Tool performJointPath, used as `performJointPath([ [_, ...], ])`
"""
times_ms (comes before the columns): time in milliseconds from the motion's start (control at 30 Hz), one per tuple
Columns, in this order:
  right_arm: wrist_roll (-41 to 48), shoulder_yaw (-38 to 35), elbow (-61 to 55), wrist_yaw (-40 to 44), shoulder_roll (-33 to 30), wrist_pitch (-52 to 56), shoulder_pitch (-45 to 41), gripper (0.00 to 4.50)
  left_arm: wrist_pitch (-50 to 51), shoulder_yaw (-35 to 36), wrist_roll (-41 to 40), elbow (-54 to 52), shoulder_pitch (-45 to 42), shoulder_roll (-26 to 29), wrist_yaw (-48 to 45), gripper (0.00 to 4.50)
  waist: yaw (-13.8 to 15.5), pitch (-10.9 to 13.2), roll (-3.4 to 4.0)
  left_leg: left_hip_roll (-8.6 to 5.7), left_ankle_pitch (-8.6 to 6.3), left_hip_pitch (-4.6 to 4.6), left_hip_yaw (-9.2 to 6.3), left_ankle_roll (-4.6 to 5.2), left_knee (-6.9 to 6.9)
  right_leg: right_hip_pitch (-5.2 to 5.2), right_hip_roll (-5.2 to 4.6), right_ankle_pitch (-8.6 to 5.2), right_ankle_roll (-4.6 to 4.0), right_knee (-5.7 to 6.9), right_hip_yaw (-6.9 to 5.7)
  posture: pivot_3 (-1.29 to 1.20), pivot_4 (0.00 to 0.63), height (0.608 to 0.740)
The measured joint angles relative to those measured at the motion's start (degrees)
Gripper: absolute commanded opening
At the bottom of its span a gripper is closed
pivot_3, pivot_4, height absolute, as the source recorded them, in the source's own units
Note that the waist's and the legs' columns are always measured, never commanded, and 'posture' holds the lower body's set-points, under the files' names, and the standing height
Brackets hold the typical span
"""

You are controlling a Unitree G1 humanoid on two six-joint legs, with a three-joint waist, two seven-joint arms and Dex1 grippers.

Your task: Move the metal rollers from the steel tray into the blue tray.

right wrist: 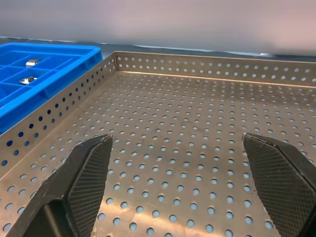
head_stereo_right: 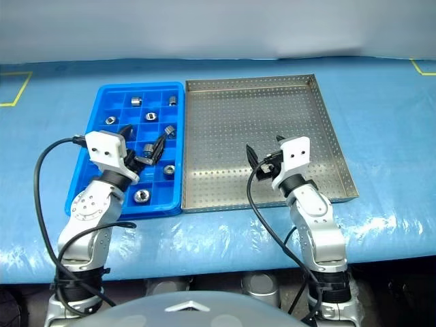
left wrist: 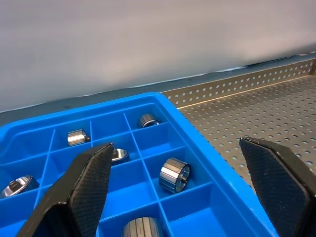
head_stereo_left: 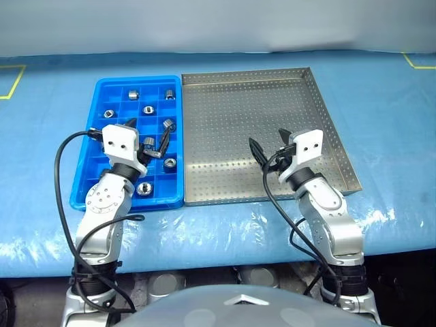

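Several metal rollers (head_stereo_left: 168, 124) lie in separate compartments of the blue tray (head_stereo_left: 102, 87) on the left. The steel tray (head_stereo_left: 238, 109) sits right beside it, and its perforated floor is bare. My left gripper (head_stereo_left: 148, 133) hovers open over the middle of the blue tray, holding nothing. The left wrist view shows a roller (left wrist: 174, 175) beyond its fingers (left wrist: 89, 187), and the tray wall. My right gripper (head_stereo_left: 268, 139) stands open and empty over the front part of the steel tray. In the right wrist view, bare tray floor (right wrist: 177, 113) lies between its fingers (right wrist: 91, 168).
Both trays rest on a pale blue table cover (head_stereo_left: 381, 102). Yellow tape marks (head_stereo_left: 12, 82) sit near its far corners. Black cables (head_stereo_left: 61, 177) loop from both wrists. The table's front edge (head_stereo_left: 218, 252) runs just ahead of the arms.
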Motion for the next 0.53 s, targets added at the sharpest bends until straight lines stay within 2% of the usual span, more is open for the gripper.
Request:
performJointPath([
  [267, -1.0, 1.5, 0.8, -0.3, -0.1, -0.5, -0.2, 4.45, -0.8, 0.1, 0.1, 0.0, 2.5, -0.7, 0.7, 4.5, 0.2, 0.0, 0.0, -0.01, 0.01, 0.0, 0.0, -0.02, 0.01, 0.01, -0.01, 0.0, 0.0, -0.01, 0.01, -0.02, 0.15, 0.74],
  [533, 0.2, 2.2, 0.8, 3.1, -2.3, 0.7, -0.2, 4.45, -0.8, -0.1, 0.2, 0.0, 3.7, -0.6, -0.3, 4.5, 0.3, 0.0, -0.01, -0.01, 0.01, 0.0, 0.0, -0.02, 0.01, 0.02, -0.01, 0.0, 0.0, -0.01, -0.01, -0.02, 0.15, 0.74],
])
